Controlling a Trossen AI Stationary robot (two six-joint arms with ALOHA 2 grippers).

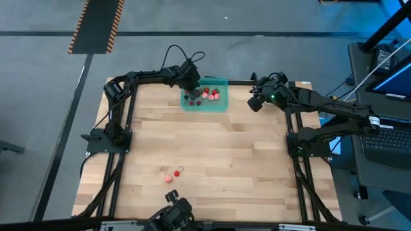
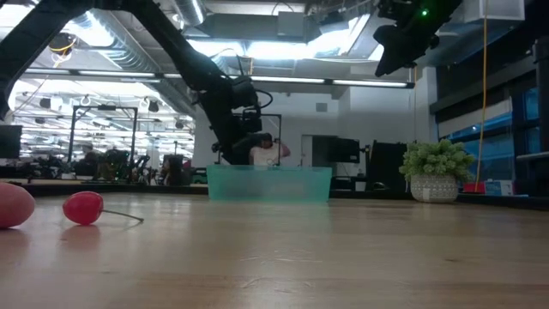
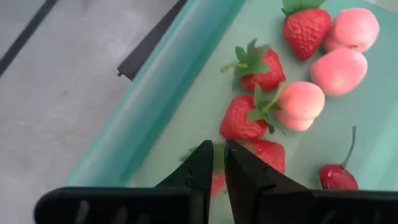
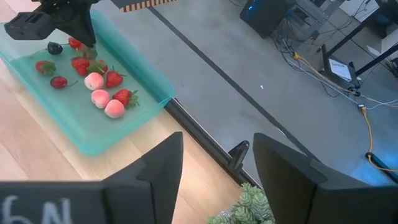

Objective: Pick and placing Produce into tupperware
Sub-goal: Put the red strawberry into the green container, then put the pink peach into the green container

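Observation:
The teal tupperware (image 1: pixel 218 106) stands at the table's far edge and holds several pieces of produce: red strawberries (image 3: pixel 258 65), pale pink pieces (image 3: pixel 339 68) and cherries. My left gripper (image 3: pixel 217 149) reaches down into its left end, its fingers almost together on a strawberry (image 3: pixel 214 180). My right gripper (image 4: pixel 217 168) hangs open and high over the far right of the table. A red cherry (image 2: pixel 83 208) and a pink piece (image 2: pixel 13 206) lie on the wood near the front edge. My left gripper has the strawberry's green leafy cap (image 3: pixel 214 158) in the narrow gap between its two fingertips. The fingers slant down from the table's left side. The red body shows just below the tips, low inside the tupperware; whether it rests on the floor I cannot tell.
A small potted green plant (image 2: pixel 437 167) stands at the table's far right, below my right gripper. The wide wooden middle of the table (image 1: pixel 212 147) lies between the tupperware and the two loose pieces (image 1: pixel 172 175).

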